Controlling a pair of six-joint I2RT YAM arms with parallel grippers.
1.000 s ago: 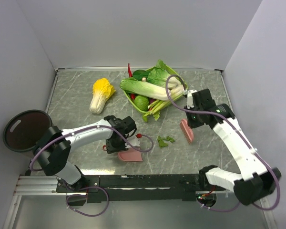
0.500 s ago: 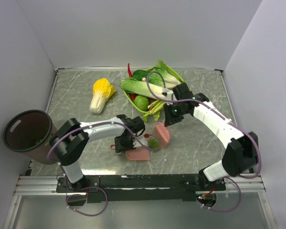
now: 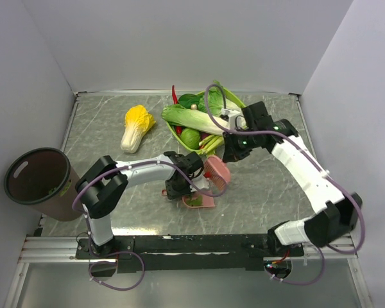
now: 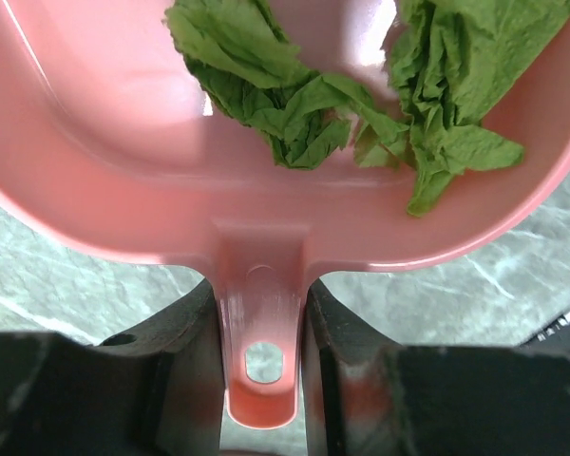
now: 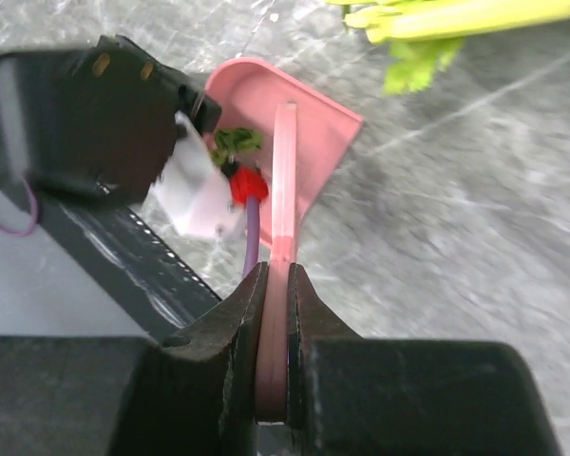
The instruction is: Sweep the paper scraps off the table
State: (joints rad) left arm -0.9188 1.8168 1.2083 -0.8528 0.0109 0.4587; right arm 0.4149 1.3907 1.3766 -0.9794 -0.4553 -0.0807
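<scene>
Left gripper (image 4: 261,313) is clamping the handle of the pink dustpan (image 4: 123,199), fingers pressing on both sides of the handle's neck, pan sitting straight ahead of the fingertips. Paper scraps (image 4: 294,114) are lying inside the pan, bunched toward its handle side ahead of the gripper. In these views I'm not seeing any loose ones on the table (image 3: 102,128). Right gripper (image 5: 274,313) is pinching the thin handle of a pink brush, jaws nearly together on it. The brush is reaching ahead of the fingers to the mouth of the dustpan, and from above it's overlapping the pan. Clutter: the left arm's purple cable (image 5: 251,237) with its red fitting is running just left of the brush, right in the gap between brush and left wrist, so it's crowding that spot. The pile of whole greens (image 3: 202,119) is sitting close behind the right gripper, stalk ends poking out ahead and to the right of its fingers in the right wrist view. The yellow-and-white cabbage (image 3: 136,127) is lying well beyond the left gripper. The brown bin (image 3: 51,202) is standing far off to the left gripper's left, at the table edge.
</scene>
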